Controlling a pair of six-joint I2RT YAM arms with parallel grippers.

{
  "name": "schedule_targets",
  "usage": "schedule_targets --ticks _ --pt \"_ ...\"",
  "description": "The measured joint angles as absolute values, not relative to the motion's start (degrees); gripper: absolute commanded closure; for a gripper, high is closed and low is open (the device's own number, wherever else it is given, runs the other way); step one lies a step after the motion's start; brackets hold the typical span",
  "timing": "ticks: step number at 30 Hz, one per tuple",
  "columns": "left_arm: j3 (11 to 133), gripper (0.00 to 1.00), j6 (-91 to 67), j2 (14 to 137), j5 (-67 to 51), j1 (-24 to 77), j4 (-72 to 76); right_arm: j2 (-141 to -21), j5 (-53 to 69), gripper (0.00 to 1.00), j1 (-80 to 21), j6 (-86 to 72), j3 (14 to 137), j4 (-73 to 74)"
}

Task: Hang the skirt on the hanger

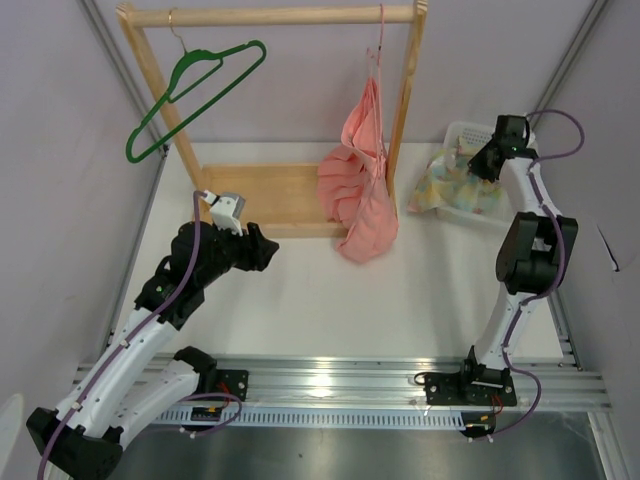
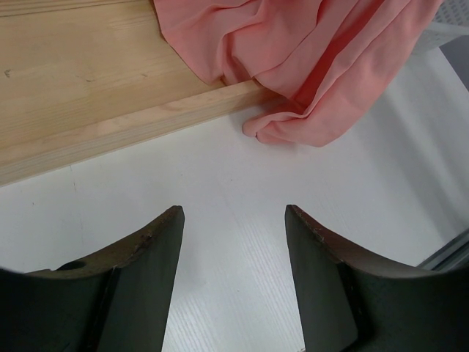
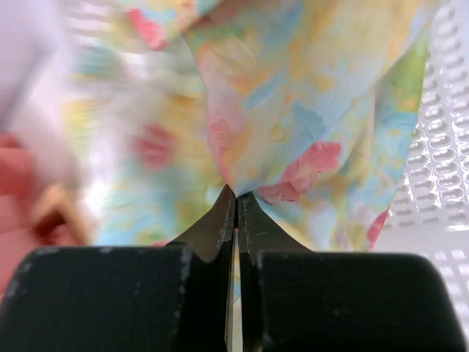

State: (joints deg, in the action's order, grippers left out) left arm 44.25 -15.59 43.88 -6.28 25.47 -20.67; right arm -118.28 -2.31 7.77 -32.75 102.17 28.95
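Observation:
The skirt (image 1: 445, 182), pastel yellow, mint and blue with pink flowers, lies bunched in a white perforated basket (image 1: 480, 210) at the right. My right gripper (image 1: 482, 160) reaches down into that basket; in its wrist view the right gripper (image 3: 236, 192) is shut, pinching a fold of the skirt (image 3: 308, 110). The dark green hanger (image 1: 190, 85) hangs tilted from the wooden rail at the upper left. My left gripper (image 1: 268, 250) hovers over the table near the rack's base, and in its own view the left gripper (image 2: 233, 214) is open with nothing between its fingers.
A wooden clothes rack (image 1: 270, 16) stands at the back on a plank base (image 1: 262, 195). A salmon-pink ruffled garment (image 1: 362, 170) hangs from its rail on a thin pink hanger, its hem (image 2: 308, 66) draping onto the base and table. Grey walls close in both sides.

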Motion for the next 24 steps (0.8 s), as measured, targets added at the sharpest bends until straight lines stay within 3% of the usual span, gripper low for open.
schedule_targets --ticks 24 --pt "44.2 0.37 -15.6 43.7 -6.2 25.5 -20.7 -76.9 -3.7 1.00 -2.0 -27.2 102.1 33.3"
